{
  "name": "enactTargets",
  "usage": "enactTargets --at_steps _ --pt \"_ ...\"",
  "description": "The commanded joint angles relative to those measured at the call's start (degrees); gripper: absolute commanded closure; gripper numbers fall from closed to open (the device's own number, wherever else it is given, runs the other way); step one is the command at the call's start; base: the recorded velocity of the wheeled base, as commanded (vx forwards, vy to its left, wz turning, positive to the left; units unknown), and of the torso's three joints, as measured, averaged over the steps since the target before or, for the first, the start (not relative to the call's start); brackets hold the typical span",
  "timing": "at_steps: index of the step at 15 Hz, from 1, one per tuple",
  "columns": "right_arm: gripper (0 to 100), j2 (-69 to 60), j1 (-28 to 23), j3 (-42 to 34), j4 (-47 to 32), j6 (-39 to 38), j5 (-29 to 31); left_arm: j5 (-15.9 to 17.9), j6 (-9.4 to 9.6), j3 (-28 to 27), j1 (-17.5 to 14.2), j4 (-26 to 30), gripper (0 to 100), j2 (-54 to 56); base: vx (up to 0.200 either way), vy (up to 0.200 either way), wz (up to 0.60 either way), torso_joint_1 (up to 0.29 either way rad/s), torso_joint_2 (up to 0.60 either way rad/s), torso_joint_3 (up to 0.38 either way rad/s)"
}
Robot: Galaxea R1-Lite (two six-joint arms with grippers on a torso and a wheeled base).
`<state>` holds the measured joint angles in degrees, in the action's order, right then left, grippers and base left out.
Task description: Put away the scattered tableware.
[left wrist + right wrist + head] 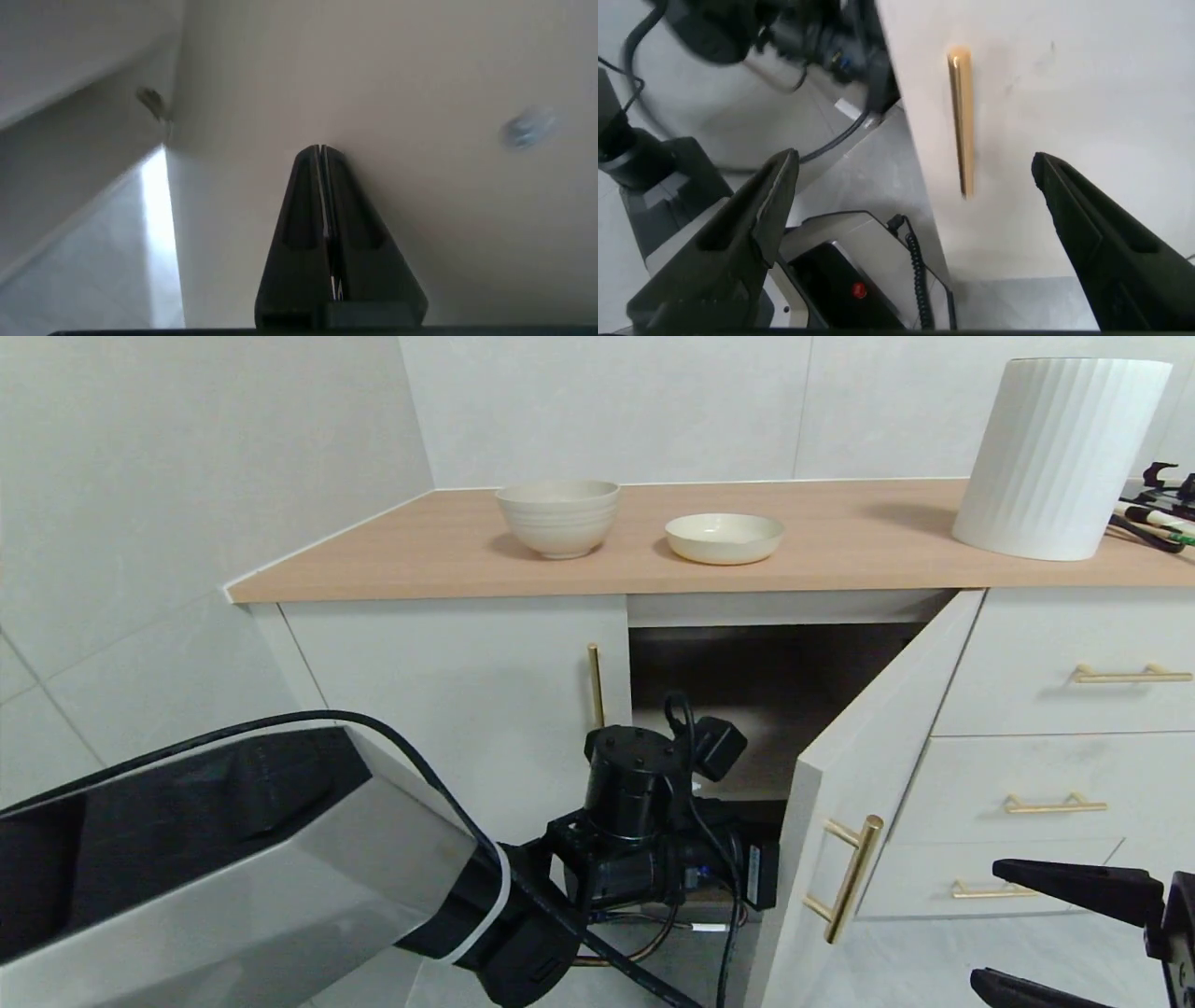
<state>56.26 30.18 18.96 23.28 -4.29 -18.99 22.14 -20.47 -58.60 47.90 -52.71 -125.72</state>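
Head view: ribbed bowl (558, 516), smooth shallow dish (724, 538) on woodgrain counter (859, 546).

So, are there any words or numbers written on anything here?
No text can be read anywhere.
The bowl, the dish, the white jar and the cabinet door are plain.
The pens are too small to tell.

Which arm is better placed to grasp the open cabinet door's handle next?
Right, likely: the right gripper is open and faces the door handle, while the left gripper is shut.
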Motion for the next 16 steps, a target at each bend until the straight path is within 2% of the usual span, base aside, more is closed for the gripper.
enactTargets --at_steps 1,2,5,7,9,10,12,13,14,16 --pt "0 -0.54 0.14 0.12 0.01 0.07 -0.08 -0.08 -0.01 -0.37 1.15 0.59 100 1.88 0.000 0.000 0.00 0.000 0.00 0.000" --pt "0 -0.54 0.14 0.12 0.01 -0.02 -0.08 -0.08 -0.01 -0.02 1.41 1.21 100 2.67 0.000 0.000 0.00 0.000 0.00 0.000" --pt "0 -0.45 0.14 0.03 0.01 -0.02 -0.08 0.10 -0.01 -0.37 1.76 2.35 100 3.29 -0.200 0.000 0.00 0.005 0.00 0.002" --pt "0 -0.62 0.14 0.03 0.01 0.07 -0.08 0.45 -0.01 -0.81 1.76 2.53 100 3.11 0.000 0.000 0.00 0.000 0.00 0.000" --pt "0 -1.50 1.19 0.20 0.01 -0.02 -0.69 0.54 -0.10 -4.77 2.20 5.25 100 2.06 0.000 0.000 0.00 0.000 0.00 0.000" --pt "0 -2.21 2.16 0.29 0.01 -0.02 -1.57 0.54 -0.54 -6.44 2.46 7.18 100 1.88 0.000 0.000 0.00 0.000 0.00 0.000" --pt "0 -2.56 3.48 0.38 0.01 -0.10 -1.75 0.54 -3.97 -11.62 3.96 10.61 100 0.83 0.000 0.000 0.00 0.000 0.00 0.000" --pt "0 -2.47 3.65 0.47 0.01 -0.10 -1.75 0.54 -4.41 -12.77 4.40 11.49 100 0.65 0.000 0.000 0.00 0.000 0.00 0.000" --pt "0 -3.17 5.68 0.47 0.01 -0.19 -2.01 0.54 -4.67 -14.61 7.21 13.51 100 0.92 0.000 0.000 0.00 0.000 0.00 0.000" --pt "0 -4.32 7.78 0.47 0.01 -0.46 -2.19 0.19 -4.67 -13.29 9.50 13.69 100 2.76 0.000 0.000 0.00 0.000 0.00 0.000"
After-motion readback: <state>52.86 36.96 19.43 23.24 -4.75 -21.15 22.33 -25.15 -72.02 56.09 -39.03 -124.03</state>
